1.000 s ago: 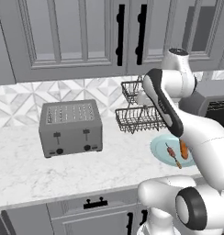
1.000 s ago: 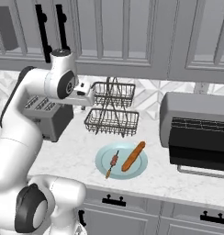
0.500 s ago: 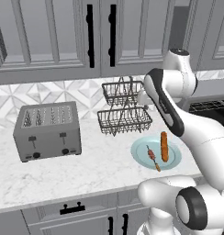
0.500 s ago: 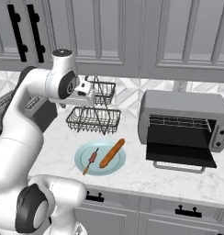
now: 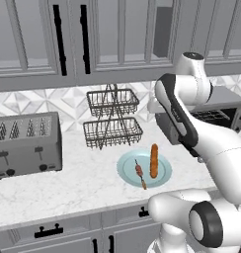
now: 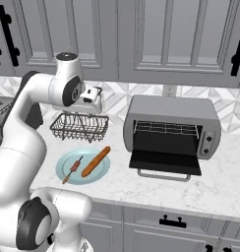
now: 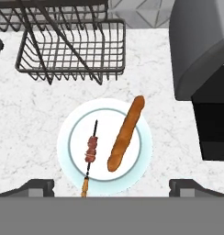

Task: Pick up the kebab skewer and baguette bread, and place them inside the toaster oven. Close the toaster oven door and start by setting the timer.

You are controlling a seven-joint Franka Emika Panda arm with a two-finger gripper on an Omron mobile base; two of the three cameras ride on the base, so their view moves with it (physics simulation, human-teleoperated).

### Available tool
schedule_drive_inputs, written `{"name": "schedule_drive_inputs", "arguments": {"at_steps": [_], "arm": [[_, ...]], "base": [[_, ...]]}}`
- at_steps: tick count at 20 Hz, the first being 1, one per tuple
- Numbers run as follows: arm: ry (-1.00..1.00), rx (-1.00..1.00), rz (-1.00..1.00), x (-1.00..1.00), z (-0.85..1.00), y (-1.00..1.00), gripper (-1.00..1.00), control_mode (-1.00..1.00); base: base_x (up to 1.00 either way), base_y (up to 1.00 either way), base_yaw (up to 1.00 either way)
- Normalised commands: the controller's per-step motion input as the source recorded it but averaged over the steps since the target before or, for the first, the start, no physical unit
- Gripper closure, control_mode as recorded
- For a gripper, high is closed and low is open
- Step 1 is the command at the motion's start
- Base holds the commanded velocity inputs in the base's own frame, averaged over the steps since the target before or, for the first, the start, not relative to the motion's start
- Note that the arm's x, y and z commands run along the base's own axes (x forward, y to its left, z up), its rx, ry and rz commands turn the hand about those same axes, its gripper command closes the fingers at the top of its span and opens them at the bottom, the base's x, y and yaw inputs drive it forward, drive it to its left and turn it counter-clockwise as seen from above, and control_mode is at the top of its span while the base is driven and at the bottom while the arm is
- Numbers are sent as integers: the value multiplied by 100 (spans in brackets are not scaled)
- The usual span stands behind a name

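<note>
The open, empty hand (image 7: 111, 186) hangs above the pale teal plate (image 7: 143, 151) on the marble table (image 7: 26, 124). Directly below lie one thin kebab skewer (image 7: 90, 151) and one golden baguette (image 7: 125, 133), seemingly not touching; one grey toaster oven (image 6: 172, 133) stands open alongside.

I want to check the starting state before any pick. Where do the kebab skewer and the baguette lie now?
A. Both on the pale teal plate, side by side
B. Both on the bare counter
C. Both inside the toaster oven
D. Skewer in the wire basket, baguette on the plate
A: the kebab skewer and the baguette both lie on the plate, apart from each other, while the toaster oven stands open with nothing on its rack.
</note>
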Motion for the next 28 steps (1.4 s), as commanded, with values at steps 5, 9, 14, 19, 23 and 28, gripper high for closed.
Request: {"name": "schedule_drive_inputs", "arguments": {"at_steps": [5,9,14,19,23,28], "arm": [[0,0,0,0,0,0,-100,100],[0,0,0,0,0,0,-100,100],[0,0,0,0,0,0,-100,100],[0,0,0,0,0,0,-100,-100],[0,0,0,0,0,0,-100,-100],[-2,2,0,-16,-10,-17,-100,-100]], "base": [[4,-8,-1],[0,0,0],[0,0,0],[0,0,0],[0,0,0],[0,0,0]]}}
